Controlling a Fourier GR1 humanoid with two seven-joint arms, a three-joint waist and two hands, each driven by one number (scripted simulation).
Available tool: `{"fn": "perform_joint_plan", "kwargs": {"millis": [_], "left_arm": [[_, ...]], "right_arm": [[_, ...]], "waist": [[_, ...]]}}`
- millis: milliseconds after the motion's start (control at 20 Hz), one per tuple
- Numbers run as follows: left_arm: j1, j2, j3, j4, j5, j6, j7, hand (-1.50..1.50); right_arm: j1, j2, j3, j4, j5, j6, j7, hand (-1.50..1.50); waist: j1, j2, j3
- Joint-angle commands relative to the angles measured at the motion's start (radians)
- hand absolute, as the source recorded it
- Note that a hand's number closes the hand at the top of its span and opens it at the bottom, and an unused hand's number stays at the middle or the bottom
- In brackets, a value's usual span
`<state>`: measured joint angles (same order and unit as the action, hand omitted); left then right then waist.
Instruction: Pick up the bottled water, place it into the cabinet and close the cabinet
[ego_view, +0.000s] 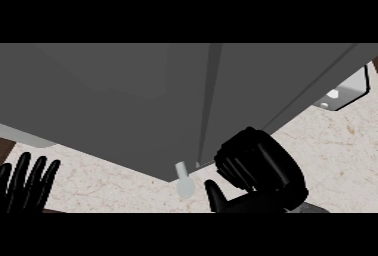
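Grey fills most of the head view: the cabinet (133, 100) spreads across the upper part of the picture, its 2 door panels meeting at a seam that runs down toward its lower edge. Below and to the right of it lies the pale, speckled stone counter (332, 150).

Just under the cabinet's lower edge, right below that seam, a small whitish, translucent shape shows, with a narrow top and a rounder lower part; this looks like the bottled water (184, 184), though most of it cannot be made out. It stands against the counter, touching or nearly touching the cabinet's edge above it.

The right hand (258, 170) is just to the right of the bottle, black, with its fingers curled over toward the cabinet's edge and the thumb pointing up beside the bottle. Fingers and thumb do not close round the bottle; a narrow gap shows between thumb and bottle.

The left hand (26, 185) shows at the lower left edge, fingers straight and upward, spread, holding nothing, well apart from the bottle.

At the upper right, a light metal bracket-like piece (347, 92) sits on the counter beside the cabinet.
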<state>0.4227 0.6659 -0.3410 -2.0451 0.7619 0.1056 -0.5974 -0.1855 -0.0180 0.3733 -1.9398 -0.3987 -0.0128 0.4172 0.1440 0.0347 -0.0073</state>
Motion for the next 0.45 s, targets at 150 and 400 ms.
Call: {"fn": "perform_joint_plan", "kwargs": {"millis": [150,400], "left_arm": [[-0.002,0.008,0.017,0.012,0.02,-0.024,0.011,-1.5],[-0.005,0.0,0.033,0.024,0.028,-0.036,0.005,-1.5]], "right_arm": [[-0.405,0.018,-0.097,0.393,-0.054,-0.208,-0.057,1.5],[-0.642,0.018,-0.128,0.638,-0.149,-0.241,-0.103,1.5]], "waist": [[0.0,-0.003,0.006],[-0.02,-0.009,0.006]]}}
